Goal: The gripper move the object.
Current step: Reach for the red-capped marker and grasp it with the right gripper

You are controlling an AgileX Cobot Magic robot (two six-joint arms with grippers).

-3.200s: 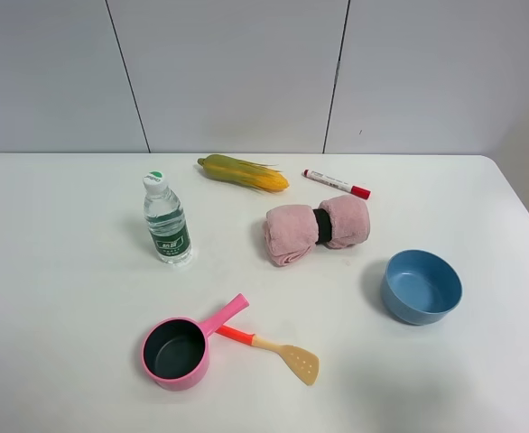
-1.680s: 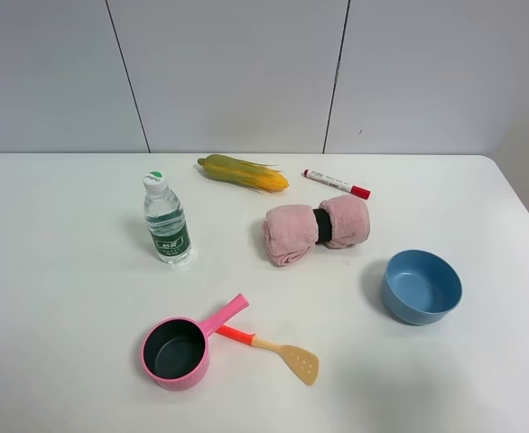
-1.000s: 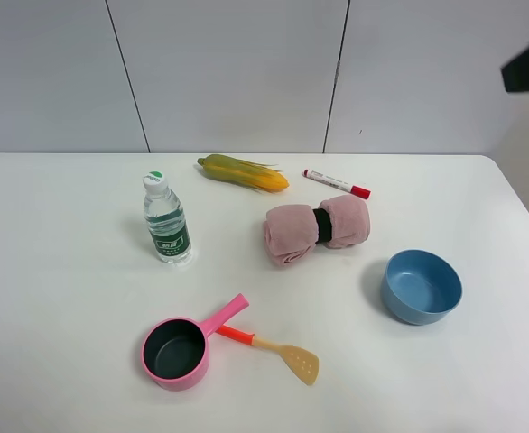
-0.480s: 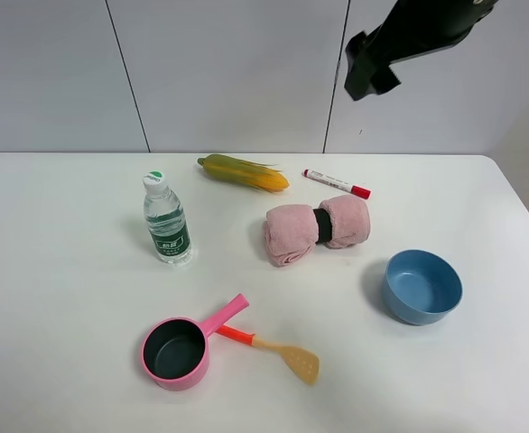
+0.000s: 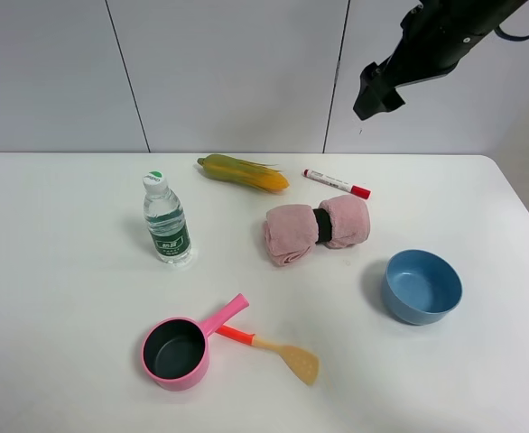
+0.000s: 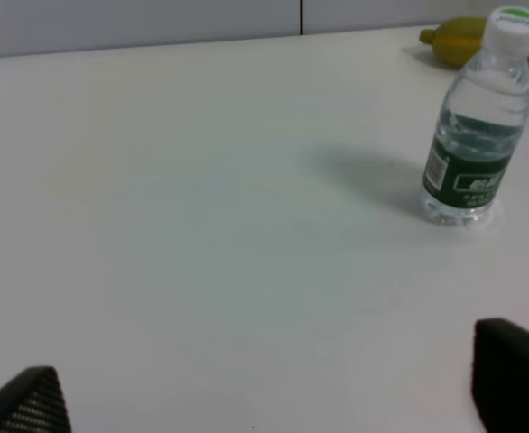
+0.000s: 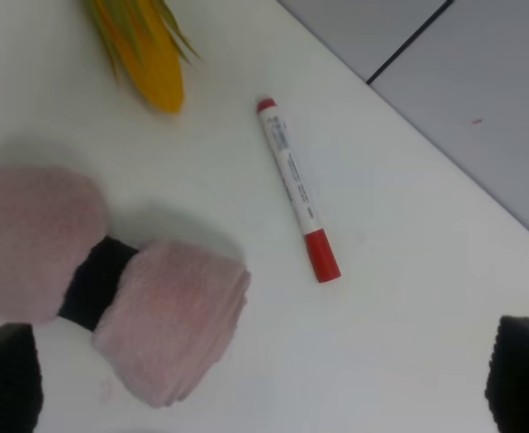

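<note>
The object, a slim white marker pen (image 5: 337,184) with a red cap, lies on the white table behind the pink towel roll (image 5: 317,229). In the right wrist view the marker (image 7: 297,187) lies free to the right of the corn and the towel. My right gripper (image 5: 373,95) hangs high in the air above and behind the marker, apart from it. Its dark fingertips (image 7: 522,374) stand wide apart at the frame's corners, so it is open and empty (image 7: 264,379). My left gripper (image 6: 269,397) is open and empty over bare table; it does not show in the exterior high view.
A corn cob (image 5: 243,172) lies left of the marker. A water bottle (image 5: 166,219) stands at centre left, also in the left wrist view (image 6: 477,153). A blue bowl (image 5: 422,286) sits at the right. A pink pot (image 5: 179,347) and an orange-handled spatula (image 5: 278,350) lie at the front.
The right arm came into view from the upper right a second ago and swung left over the back of the table. It now sits slightly lower and to the right. No object moved.
</note>
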